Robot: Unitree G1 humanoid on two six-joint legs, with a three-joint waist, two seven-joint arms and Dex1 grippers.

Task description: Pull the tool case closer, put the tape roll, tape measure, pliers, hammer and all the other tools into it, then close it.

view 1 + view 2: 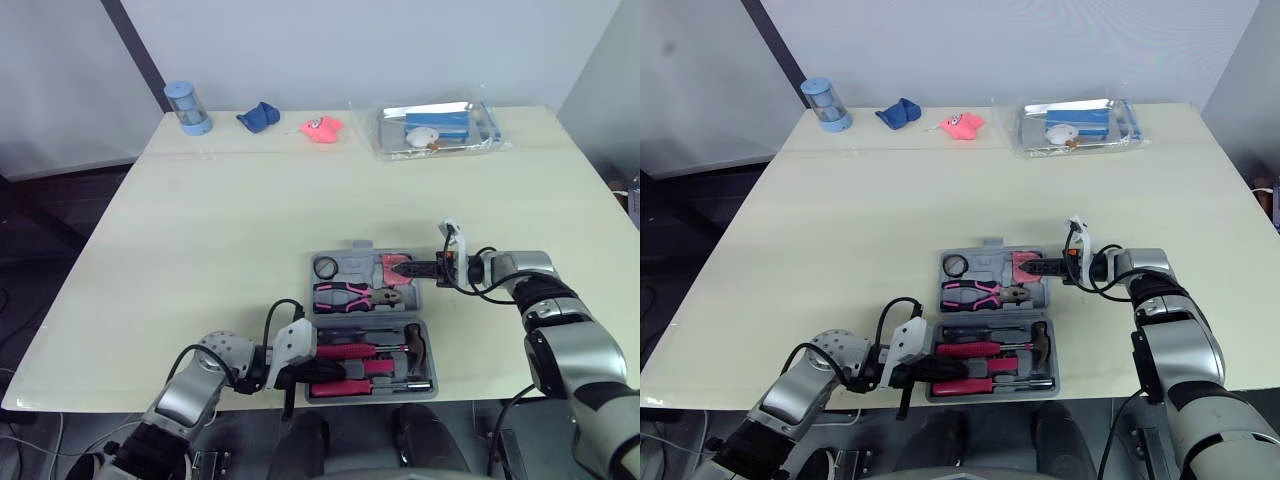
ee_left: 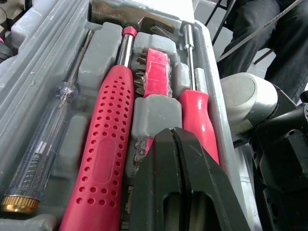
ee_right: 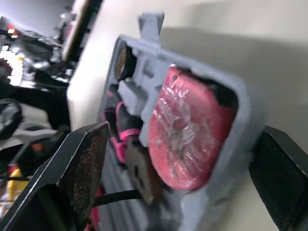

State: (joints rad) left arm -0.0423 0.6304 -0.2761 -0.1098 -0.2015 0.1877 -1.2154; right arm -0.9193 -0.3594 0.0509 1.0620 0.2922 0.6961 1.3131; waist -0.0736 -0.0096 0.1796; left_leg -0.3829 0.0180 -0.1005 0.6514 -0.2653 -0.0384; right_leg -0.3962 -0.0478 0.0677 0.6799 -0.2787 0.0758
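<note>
The tool case point(image 1: 347, 258) lies open near the table's point(image 1: 250, 200) near edge, about midway across. Its long axis runs front to back, with the latch tab on the far rim. In the far half, the tape roll point(image 1: 326, 267) sits in the left pocket. The pliers point(image 1: 345, 296) lie left to right below it, their jaws pointing right, and the red tape measure point(image 3: 192, 139) fills the right pocket. In the near half the hammer point(image 1: 360, 350) lies left to right with its head at the right end. Beside it are a block of bits point(image 2: 156, 72), a red-handled screwdriver point(image 2: 197, 120) and a clear-handled screwdriver point(image 2: 43, 159). The left gripper point(image 2: 174, 137) rests over the near half's left end, its fingers pressed together on nothing. The right gripper point(image 1: 400, 268) points left at the tape measure pocket, spread wide and gripping nothing. On the far right of the table a clear tray point(image 1: 385, 130) holds blue and white items.
</note>
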